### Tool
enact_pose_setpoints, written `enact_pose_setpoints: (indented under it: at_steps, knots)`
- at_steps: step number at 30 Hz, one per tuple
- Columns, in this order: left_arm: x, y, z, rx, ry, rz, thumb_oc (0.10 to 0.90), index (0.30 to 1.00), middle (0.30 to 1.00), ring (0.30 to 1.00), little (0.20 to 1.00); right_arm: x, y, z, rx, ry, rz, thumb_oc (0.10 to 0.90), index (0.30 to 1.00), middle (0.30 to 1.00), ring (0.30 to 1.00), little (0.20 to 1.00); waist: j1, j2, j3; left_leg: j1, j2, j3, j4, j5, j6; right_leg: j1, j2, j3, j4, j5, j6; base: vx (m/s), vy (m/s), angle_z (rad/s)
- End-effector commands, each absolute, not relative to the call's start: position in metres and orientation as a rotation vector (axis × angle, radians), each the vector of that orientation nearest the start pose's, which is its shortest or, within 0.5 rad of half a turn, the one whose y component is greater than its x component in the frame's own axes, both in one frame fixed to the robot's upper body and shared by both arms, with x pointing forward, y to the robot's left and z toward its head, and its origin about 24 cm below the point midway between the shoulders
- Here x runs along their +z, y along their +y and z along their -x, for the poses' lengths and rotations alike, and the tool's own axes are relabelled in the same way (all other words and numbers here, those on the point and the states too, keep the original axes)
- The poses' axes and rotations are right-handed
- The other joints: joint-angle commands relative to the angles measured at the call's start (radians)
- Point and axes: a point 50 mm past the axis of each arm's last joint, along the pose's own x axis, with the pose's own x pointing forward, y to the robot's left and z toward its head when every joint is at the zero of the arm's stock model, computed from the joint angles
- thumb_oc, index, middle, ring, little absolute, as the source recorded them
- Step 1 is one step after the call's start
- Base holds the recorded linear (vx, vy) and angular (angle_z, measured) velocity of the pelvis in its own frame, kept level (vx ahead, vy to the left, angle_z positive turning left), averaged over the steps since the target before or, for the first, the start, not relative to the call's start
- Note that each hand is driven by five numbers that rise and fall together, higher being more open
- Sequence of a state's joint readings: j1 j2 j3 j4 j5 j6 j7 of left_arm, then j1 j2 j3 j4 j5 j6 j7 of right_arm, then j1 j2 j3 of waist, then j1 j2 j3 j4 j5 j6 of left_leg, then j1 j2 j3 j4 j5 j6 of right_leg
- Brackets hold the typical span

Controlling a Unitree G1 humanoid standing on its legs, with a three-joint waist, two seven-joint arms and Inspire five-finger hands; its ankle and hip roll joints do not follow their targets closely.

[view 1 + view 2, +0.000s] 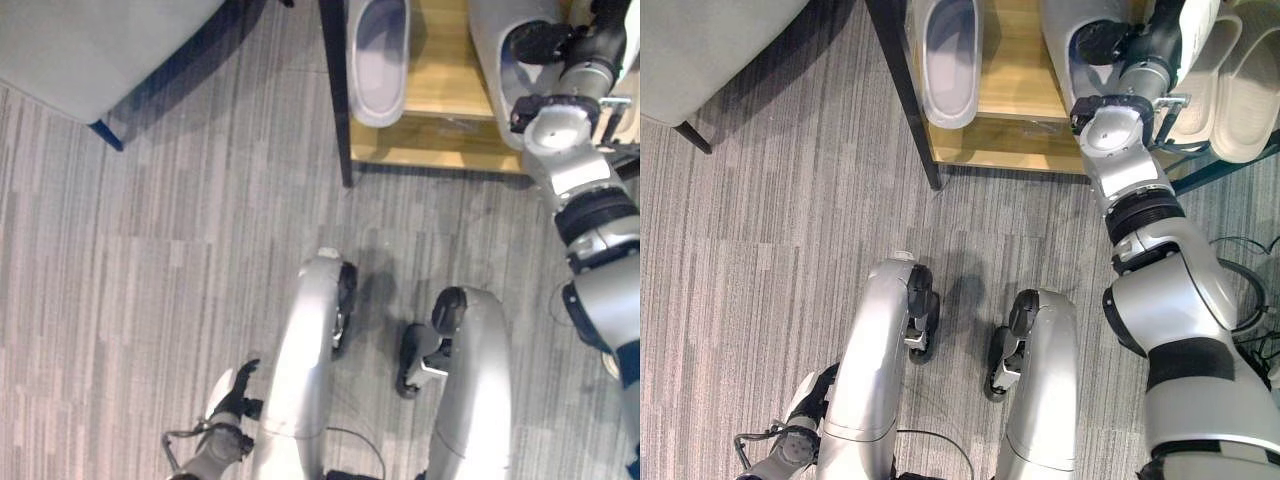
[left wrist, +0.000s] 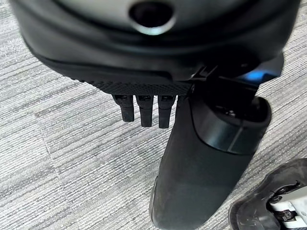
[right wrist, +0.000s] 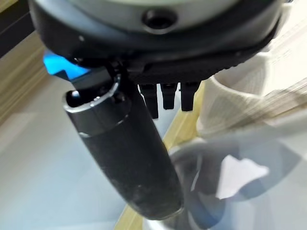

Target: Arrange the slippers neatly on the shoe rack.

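Where wooden shoe rack [image 1: 1015, 105] stands, grey slippers [image 1: 948, 60] aboard.

both eye views looked straight down from the head at the carpet floor [image 1: 150, 280] and the near edge of the wooden rack [image 1: 440, 140], the right eye set a little to the side so the rack [image 1: 1010, 140] sat further left. they shared the rack's corner and a grey slipper [image 1: 945, 60]. the left wrist view looked along the left hand [image 2: 158, 57] from very close, down at the floor. the right wrist view looked along the right hand [image 3: 158, 52], close over the rack's shelf.
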State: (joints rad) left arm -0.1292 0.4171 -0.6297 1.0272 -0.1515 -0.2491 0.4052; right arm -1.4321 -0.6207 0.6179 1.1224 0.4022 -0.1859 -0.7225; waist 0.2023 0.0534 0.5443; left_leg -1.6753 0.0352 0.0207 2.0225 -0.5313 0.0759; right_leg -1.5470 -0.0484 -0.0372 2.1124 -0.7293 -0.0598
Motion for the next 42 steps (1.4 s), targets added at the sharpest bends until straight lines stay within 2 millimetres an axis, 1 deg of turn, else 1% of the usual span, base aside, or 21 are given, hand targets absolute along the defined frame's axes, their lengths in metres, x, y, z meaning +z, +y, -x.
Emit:
enact_pose_setpoints:
  at_steps: [1,6,10,12,14,15,16,17,19,21,23,24,25,29,31,32,35,38,42]
  knots:
    - [-0.120,0.241,-0.151,0.009,0.686,-0.719,0.800,0.900,0.900,0.900,0.900,0.413,-0.205,-0.370,-0.709,-0.916,0.357,0.800,0.900,0.900,0.900,0.900,0.031,0.036,-0.024,0.105,-0.038,-0.218,0.069,-0.295,-0.010,-0.023,-0.064,0.031,-0.118,0.075,-0.030,0.00,0.000,0.00]
    - [-0.124,0.242,-0.147,-0.004,0.720,-0.724,0.800,0.900,0.900,0.900,0.900,0.408,-0.206,-0.374,-0.703,-0.880,0.370,0.800,0.900,0.900,0.900,0.900,0.020,0.029,-0.024,0.105,-0.036,-0.215,0.079,-0.299,-0.011,-0.023,-0.063,0.033,-0.109,0.070,-0.034,0.00,0.000,0.00]
    - [-0.123,0.243,-0.150,0.014,0.724,-0.714,0.800,0.900,0.900,0.900,0.900,0.407,-0.200,-0.376,-0.674,-0.874,0.402,0.800,0.900,0.900,0.900,0.900,0.014,0.026,-0.024,0.105,-0.035,-0.213,0.087,-0.302,-0.013,-0.023,-0.064,0.035,-0.100,0.064,-0.035,0.00,0.000,0.00]
    - [-0.124,0.244,-0.150,0.012,0.731,-0.710,0.800,0.900,0.900,0.900,0.900,0.401,-0.203,-0.381,-0.681,-0.820,0.472,0.800,0.900,0.900,0.900,0.900,0.010,0.025,-0.024,0.105,-0.035,-0.215,0.093,-0.304,-0.013,-0.023,-0.064,0.037,-0.095,0.061,-0.037,0.00,0.000,0.00]
    - [-0.124,0.244,-0.148,0.006,0.739,-0.710,0.800,0.900,0.900,0.900,0.900,0.398,-0.204,-0.384,-0.674,-0.793,0.494,0.800,0.900,0.900,0.900,0.900,0.009,0.026,-0.024,0.105,-0.034,-0.215,0.094,-0.305,-0.014,-0.023,-0.063,0.037,-0.094,0.061,-0.037,0.00,0.000,0.00]
    - [-0.127,0.243,-0.145,-0.007,0.757,-0.702,0.800,0.900,0.900,0.900,0.900,0.393,-0.205,-0.390,-0.670,-0.731,0.537,0.800,0.900,0.900,0.900,0.900,0.008,0.027,-0.024,0.105,-0.031,-0.215,0.095,-0.306,-0.014,-0.023,-0.062,0.037,-0.094,0.061,-0.038,0.00,0.000,0.00]
    - [-0.127,0.243,-0.145,-0.007,0.757,-0.702,0.800,0.900,0.900,0.900,0.900,0.393,-0.205,-0.390,-0.670,-0.731,0.537,0.800,0.900,0.900,0.900,0.900,0.008,0.027,-0.024,0.105,-0.031,-0.214,0.095,-0.305,-0.014,-0.023,-0.063,0.038,-0.094,0.060,-0.038,0.00,0.000,0.00]
    - [-0.128,0.244,-0.143,-0.005,0.775,-0.696,0.800,0.900,0.900,0.900,0.900,0.390,-0.207,-0.392,-0.670,-0.691,0.588,0.800,0.900,0.900,0.900,0.900,0.006,0.026,-0.024,0.105,-0.031,-0.214,0.095,-0.306,-0.014,-0.023,-0.063,0.036,-0.096,0.061,-0.038,0.00,0.000,0.00]
    - [-0.129,0.244,-0.143,-0.004,0.779,-0.694,0.800,0.900,0.900,0.900,0.900,0.389,-0.206,-0.393,-0.663,-0.687,0.601,0.800,0.900,0.900,0.900,0.900,0.005,0.028,-0.024,0.105,-0.032,-0.214,0.094,-0.305,-0.014,-0.023,-0.063,0.036,-0.098,0.061,-0.039,0.00,0.017,-0.04]
    - [-0.130,0.243,-0.141,-0.001,0.792,-0.687,0.800,0.900,0.900,0.900,0.900,0.391,-0.202,-0.391,-0.635,-0.724,0.545,0.800,0.900,0.900,0.900,0.900,-0.001,0.027,-0.024,0.105,-0.032,-0.214,0.090,-0.302,-0.015,-0.023,-0.062,0.037,-0.098,0.060,-0.039,0.00,0.021,-0.05]
    - [-0.130,0.243,-0.141,0.000,0.793,-0.685,0.800,0.900,0.900,0.900,0.900,0.392,-0.203,-0.390,-0.625,-0.740,0.512,0.800,0.900,0.900,0.900,0.900,-0.004,0.026,-0.024,0.105,-0.032,-0.212,0.091,-0.302,-0.015,-0.023,-0.062,0.039,-0.097,0.059,-0.039,0.00,0.000,0.00]
    - [-0.130,0.243,-0.140,-0.001,0.794,-0.682,0.800,0.900,0.900,0.900,0.900,0.395,-0.208,-0.386,-0.606,-0.776,0.455,0.800,0.900,0.900,0.900,0.900,-0.007,0.025,-0.024,0.105,-0.033,-0.209,0.092,-0.302,-0.016,-0.023,-0.062,0.040,-0.093,0.057,-0.039,0.00,0.000,0.00]
    - [-0.130,0.243,-0.140,-0.002,0.794,-0.683,0.800,0.900,0.900,0.900,0.900,0.394,-0.208,-0.386,-0.606,-0.775,0.455,0.800,0.900,0.900,0.900,0.900,-0.006,0.025,-0.024,0.105,-0.034,-0.209,0.093,-0.302,-0.016,-0.023,-0.062,0.040,-0.093,0.057,-0.039,0.00,0.000,0.00]
    - [-0.130,0.245,-0.139,-0.006,0.798,-0.681,0.800,0.900,0.900,0.900,0.900,0.405,-0.210,-0.374,-0.568,-0.873,0.315,0.800,0.900,0.900,0.900,0.900,-0.012,0.025,-0.024,0.105,-0.033,-0.206,0.102,-0.305,-0.018,-0.023,-0.063,0.042,-0.084,0.050,-0.040,0.00,0.000,0.00]
    - [-0.130,0.244,-0.140,-0.012,0.795,-0.679,0.800,0.900,0.900,0.900,0.900,0.405,-0.210,-0.373,-0.558,-0.882,0.282,0.800,0.900,0.900,0.900,0.900,-0.013,0.024,-0.024,0.105,-0.033,-0.205,0.104,-0.304,-0.018,-0.023,-0.063,0.043,-0.083,0.050,-0.039,0.00,0.000,0.00]
    - [-0.129,0.243,-0.142,-0.016,0.789,-0.670,0.800,0.900,0.900,0.900,0.900,0.404,-0.214,-0.373,-0.566,-0.872,0.272,0.800,0.900,0.900,0.900,0.900,-0.015,0.025,-0.024,0.105,-0.033,-0.204,0.108,-0.304,-0.018,-0.023,-0.065,0.045,-0.078,0.049,-0.040,0.00,0.000,0.00]
    - [-0.129,0.244,-0.142,-0.011,0.794,-0.661,0.800,0.900,0.900,0.900,0.900,0.401,-0.218,-0.373,-0.566,-0.859,0.263,0.800,0.900,0.900,0.900,0.900,-0.019,0.023,-0.024,0.105,-0.032,-0.204,0.109,-0.301,-0.020,-0.023,-0.065,0.045,-0.075,0.045,-0.041,0.00,0.000,0.00]
    - [-0.131,0.243,-0.140,-0.013,0.807,-0.651,0.800,0.900,0.900,0.900,0.900,0.398,-0.221,-0.374,-0.554,-0.844,0.243,0.800,0.900,0.900,0.900,0.900,-0.022,0.019,-0.024,0.105,-0.032,-0.201,0.111,-0.301,-0.022,-0.023,-0.065,0.048,-0.072,0.046,-0.042,0.00,0.000,0.00]
    - [-0.132,0.245,-0.138,-0.014,0.830,-0.641,0.800,0.900,0.900,0.900,0.900,0.391,-0.220,-0.379,-0.513,-0.806,0.227,0.800,0.900,0.900,0.900,0.900,-0.026,0.016,-0.024,0.105,-0.032,-0.201,0.118,-0.302,-0.021,-0.023,-0.064,0.052,-0.062,0.042,-0.043,0.00,0.000,0.00]
